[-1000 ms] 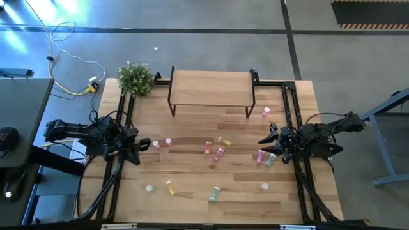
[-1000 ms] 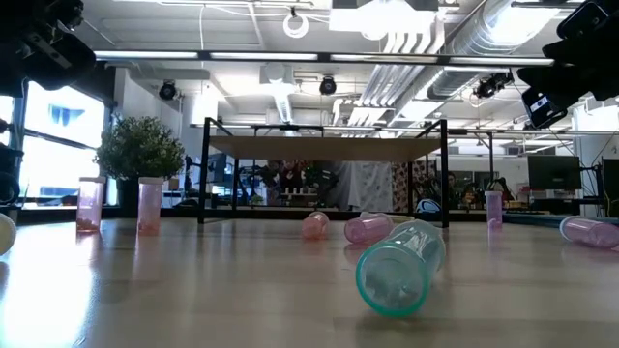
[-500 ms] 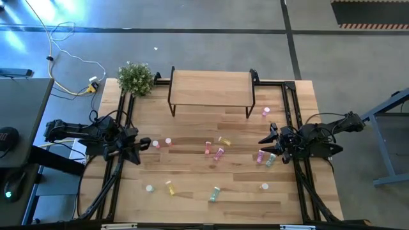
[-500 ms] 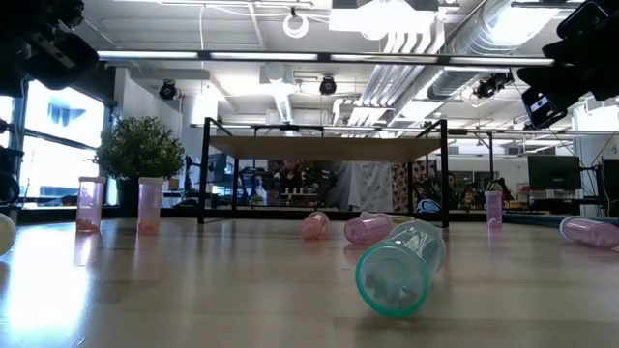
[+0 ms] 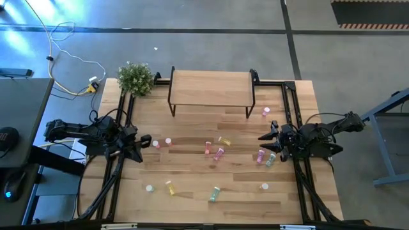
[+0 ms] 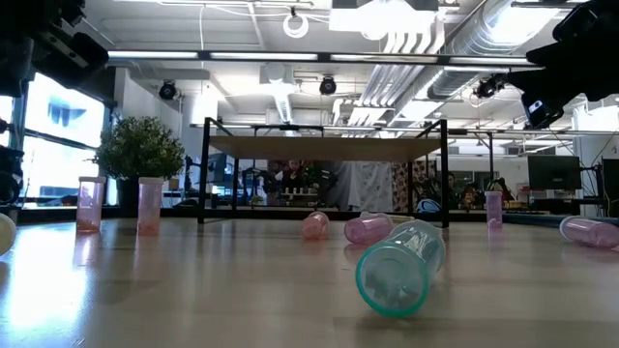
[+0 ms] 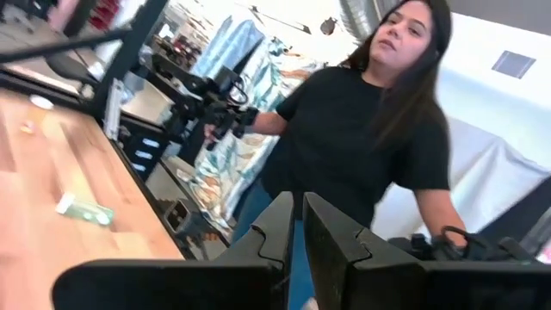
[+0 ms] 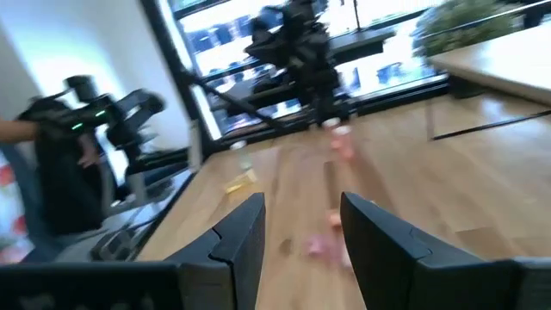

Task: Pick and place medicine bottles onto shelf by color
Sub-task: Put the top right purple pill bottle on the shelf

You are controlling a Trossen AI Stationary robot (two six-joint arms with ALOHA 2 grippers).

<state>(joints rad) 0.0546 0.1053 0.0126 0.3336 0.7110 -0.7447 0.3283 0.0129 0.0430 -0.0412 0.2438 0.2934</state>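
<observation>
The right gripper [image 5: 264, 137] stood parted and empty above the table's right side; the left gripper [image 5: 146, 140] was clenched on nothing. Medicine bottles [image 5: 219, 153] lay scattered, the shelf [image 5: 211, 88] bare. They looked light, slick and roll-prone; grasp across the body.

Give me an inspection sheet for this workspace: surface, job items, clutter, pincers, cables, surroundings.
Surface: wood-plank table, no spills seen.
Job's things: shelf at the far edge, nothing on top; medicine bottles scattered on the table, among them a mint-green bottle lying on its side and a pink bottle upright beside the shelf.
Clutter: potted plant at the far left corner.
Pincers: left pincer shut, empty, at the left side; right pincer open, empty, above the bottles at the right.
Cables: white and yellow cables on the floor beyond the table.
Surroundings: person in a black shirt beside the table.
</observation>
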